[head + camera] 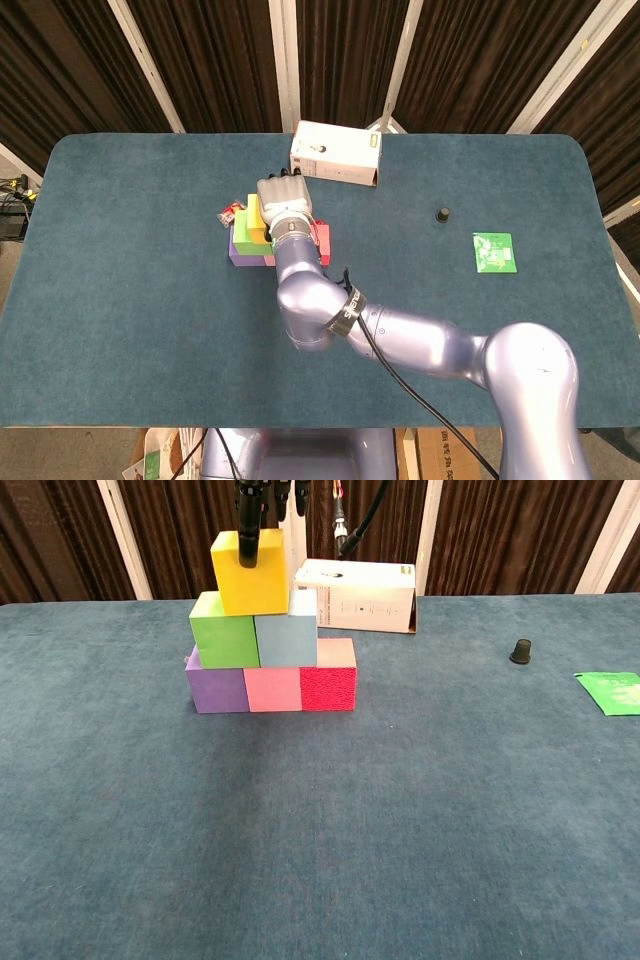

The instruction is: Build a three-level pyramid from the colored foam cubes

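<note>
A purple cube [215,689], a pink cube [272,688] and a red cube [328,687] form the bottom row. On them stand a green cube [222,631] and a light blue cube [286,640]. The yellow cube [250,572] sits on top of those two, slightly left of centre. My right hand [262,495] reaches down from above and grips it, one finger lying across its front face. In the head view the right hand [284,196] covers the stack's right part, beside the yellow cube [256,218]. My left hand shows in neither view.
A white box [355,595] lies just behind and right of the stack. A small black knob [519,651] and a green card [610,692] sit far right. A small red and white item [231,211] lies at the stack's far left corner.
</note>
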Robot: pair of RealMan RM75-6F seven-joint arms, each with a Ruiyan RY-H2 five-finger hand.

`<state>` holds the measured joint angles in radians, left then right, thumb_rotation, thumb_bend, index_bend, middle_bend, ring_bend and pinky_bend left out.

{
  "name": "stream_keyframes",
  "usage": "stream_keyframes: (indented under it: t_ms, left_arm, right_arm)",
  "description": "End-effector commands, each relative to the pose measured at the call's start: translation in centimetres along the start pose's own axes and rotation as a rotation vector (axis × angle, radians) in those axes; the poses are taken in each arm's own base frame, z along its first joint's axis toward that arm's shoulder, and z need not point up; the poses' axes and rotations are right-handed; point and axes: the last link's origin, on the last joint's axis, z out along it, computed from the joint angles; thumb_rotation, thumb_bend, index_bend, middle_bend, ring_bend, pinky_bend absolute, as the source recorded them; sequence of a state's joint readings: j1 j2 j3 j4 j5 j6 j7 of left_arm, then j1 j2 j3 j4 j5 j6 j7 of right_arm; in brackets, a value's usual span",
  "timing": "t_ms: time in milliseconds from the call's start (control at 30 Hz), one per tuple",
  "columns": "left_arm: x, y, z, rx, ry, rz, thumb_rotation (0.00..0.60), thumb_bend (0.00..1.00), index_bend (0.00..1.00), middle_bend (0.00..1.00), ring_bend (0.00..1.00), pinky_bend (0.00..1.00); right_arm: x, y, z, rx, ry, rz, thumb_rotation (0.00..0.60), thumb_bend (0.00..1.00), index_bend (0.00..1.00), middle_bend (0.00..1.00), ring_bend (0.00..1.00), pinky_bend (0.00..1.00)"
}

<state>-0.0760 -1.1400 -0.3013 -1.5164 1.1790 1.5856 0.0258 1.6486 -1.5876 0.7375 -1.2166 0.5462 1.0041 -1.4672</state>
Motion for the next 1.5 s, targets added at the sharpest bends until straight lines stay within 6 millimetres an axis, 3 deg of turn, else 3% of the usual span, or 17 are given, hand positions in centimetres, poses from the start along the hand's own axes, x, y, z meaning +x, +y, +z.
stream_keyframes:
  t_ms: [33, 567, 1100, 1267, 1500]
  left_arm:
    - [0.0, 0.0, 0.0, 0.002, 0.0, 0.0, 0.6, 0.26, 0.14, 0.0, 0.0, 0.0]
    - [0.0, -0.1, 0.1, 0.006, 0.0, -0.001, 0.6, 0.26, 0.14, 0.0, 0.0, 0.0]
    - [0.2, -0.3, 0.3, 0.008, 0.011, -0.012, 0.6, 0.26, 0.13, 0.0, 0.0, 0.0]
    - [0.0, -0.3, 0.4, 0.003, 0.009, -0.014, 0.6, 0.26, 0.13, 0.0, 0.0, 0.0]
    - [0.0, 0.0, 0.2, -0.012, 0.013, -0.021, 0.6, 0.26, 0.13, 0.0, 0.0, 0.0]
  right_arm:
    - [-0.1, 0.0, 0.0, -0.001, -0.001, 0.0, 0.6, 0.34, 0.24, 0.15, 0.0, 0.0]
    - [-0.3, -0.1, -0.1, 0.004, -0.009, -0.005, 0.6, 0.34, 0.22, 0.14, 0.0, 0.0]
    - [0.7, -0.1, -2.0, 0.056, 0.027, 0.011, 0.6, 0.34, 0.15, 0.05, 0.0, 0.0]
    - [1.5, 1.2, -2.9, 0.094, 0.162, 0.022, 0.6, 0.34, 0.11, 0.04, 0.0, 0.0]
    - [2.1, 5.7, -5.2, 0.052, 0.228, 0.055, 0.6, 0.34, 0.08, 0.03, 0.0, 0.0]
